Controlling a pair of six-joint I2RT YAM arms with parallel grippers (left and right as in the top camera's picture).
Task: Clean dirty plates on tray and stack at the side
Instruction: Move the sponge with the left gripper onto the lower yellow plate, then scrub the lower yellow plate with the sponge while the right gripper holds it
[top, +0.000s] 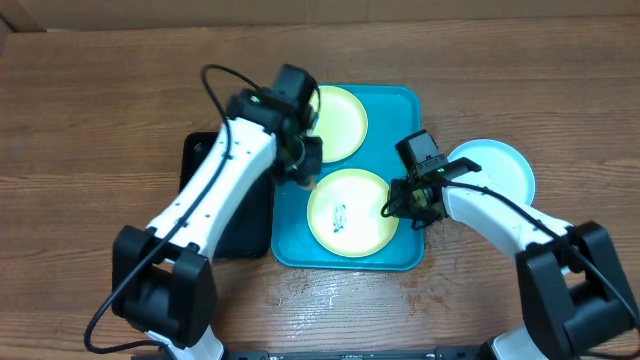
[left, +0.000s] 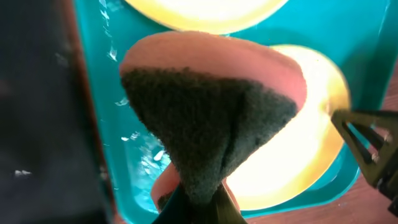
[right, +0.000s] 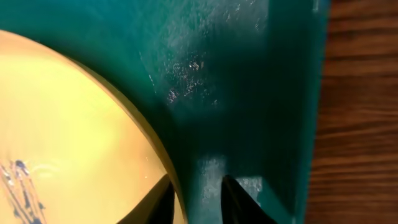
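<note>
The turquoise tray (top: 400, 105) holds two yellow-green plates. The far plate (top: 338, 122) looks clean. The near plate (top: 352, 212) has a dark-blue smear (top: 341, 214) in its centre. A cyan plate (top: 495, 165) lies on the wooden tabletop right of the tray. My left gripper (top: 300, 165) is shut on a folded pink sponge (left: 211, 112) with a dark scouring face, above the tray's left part between the plates. My right gripper (right: 196, 199) is open, its fingers straddling the near plate's (right: 74, 124) right rim, one over the plate, one on the tray floor (right: 249, 93).
A black tub (top: 240, 225) sits against the tray's left side, under my left arm. Wet patches shine on the tray floor (left: 140, 155). Brown wood tabletop (top: 100, 120) surrounds everything; the tray's right rim meets the wood (right: 360, 112) close to my right fingers.
</note>
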